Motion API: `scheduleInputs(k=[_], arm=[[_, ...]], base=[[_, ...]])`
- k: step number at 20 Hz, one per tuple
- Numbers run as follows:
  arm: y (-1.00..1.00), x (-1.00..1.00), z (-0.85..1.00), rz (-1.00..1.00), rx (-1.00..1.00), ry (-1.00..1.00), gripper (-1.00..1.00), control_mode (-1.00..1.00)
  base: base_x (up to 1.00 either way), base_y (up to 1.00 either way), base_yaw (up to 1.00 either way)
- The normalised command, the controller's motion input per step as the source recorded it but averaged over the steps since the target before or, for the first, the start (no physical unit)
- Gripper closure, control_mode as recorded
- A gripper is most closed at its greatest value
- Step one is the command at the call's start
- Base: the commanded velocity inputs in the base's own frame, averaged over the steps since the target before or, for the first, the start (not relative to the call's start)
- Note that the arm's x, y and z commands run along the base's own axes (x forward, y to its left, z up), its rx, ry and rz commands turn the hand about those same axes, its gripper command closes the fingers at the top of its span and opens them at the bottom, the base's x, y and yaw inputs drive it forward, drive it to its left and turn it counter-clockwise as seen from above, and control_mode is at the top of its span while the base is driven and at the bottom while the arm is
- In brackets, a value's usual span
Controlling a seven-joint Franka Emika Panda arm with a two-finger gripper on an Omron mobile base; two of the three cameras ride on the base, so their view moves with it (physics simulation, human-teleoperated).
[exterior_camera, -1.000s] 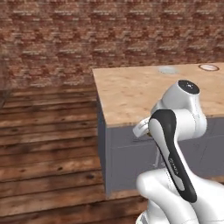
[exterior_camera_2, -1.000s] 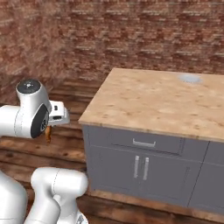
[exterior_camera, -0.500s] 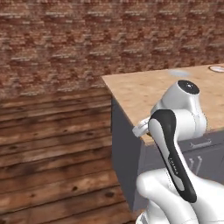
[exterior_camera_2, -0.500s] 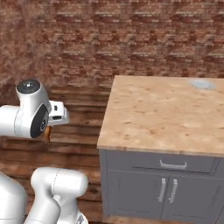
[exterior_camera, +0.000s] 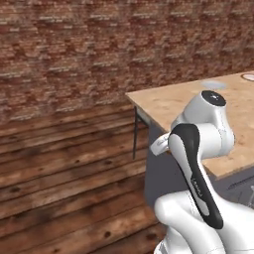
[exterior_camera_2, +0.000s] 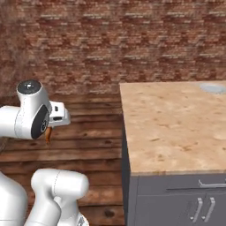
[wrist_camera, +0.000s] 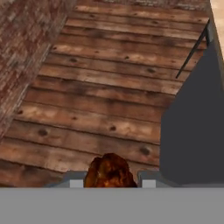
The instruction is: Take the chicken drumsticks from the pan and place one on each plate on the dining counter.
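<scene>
- The biggest risk is a drop: 1 drumstick (wrist_camera: 109, 171) sits between the fingers of the tool (wrist_camera: 109, 183) out over the wooden floor (wrist_camera: 100, 87), not over any surface. A jolt while the base is driving could shake it loose, and it would land on the planks.
- The hold itself looks thin from the hand view. Only the meaty end shows above the tips, so I cannot tell how much of the piece the tool really grips.
- A second risk is a knock: the grey cabinet side (wrist_camera: 192, 127) stands close on the right of the hand view. A wide swing toward the surface (exterior_camera_2: 172, 123) could catch that corner.
- The tool is closed on the drumstick, fingers drawn in to its width.
- In the right base view a small brown tip hangs just under the wrist, which fits the drumstick (exterior_camera_2: 48, 134) pointing downward.
- The arm is folded tight and tucked in near the base, elbow high, hand held low and to the left of the surface, aimed down at the floor.
- 2 plates lie far off on the surface: a pale one (exterior_camera: 214, 85) and a red-rimmed one (exterior_camera: 248, 77) at the frame edge.
- Both are well apart from the tool, so a long carry likely remains.
</scene>
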Motion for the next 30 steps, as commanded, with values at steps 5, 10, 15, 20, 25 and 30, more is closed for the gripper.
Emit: scheduleInputs(k=[5, 10, 15, 20, 25, 30], arm=[[0.0, 0.0, 0.0, 0.0, 0.0, 0.0, 1.0, 1.0], [0.0, 0.0, 0.0, 0.0, 0.0, 0.0, 1.0, 1.0], [0.0, 0.0, 0.0, 0.0, 0.0, 0.0, 1.0, 1.0], [0.0, 0.0, 0.0, 0.0, 0.0, 0.0, 1.0, 1.0], [0.0, 0.0, 0.0, 0.0, 0.0, 0.0, 1.0, 1.0], [0.0, 0.0, 0.0, 0.0, 0.0, 0.0, 1.0, 1.0]], base=[[0.6, 0.82, -0.35], [0.69, 0.74, -0.41], [0.7, 0.73, -0.42], [0.7, 0.71, -0.43], [0.67, 0.74, -0.42], [0.57, 0.76, -0.44]])
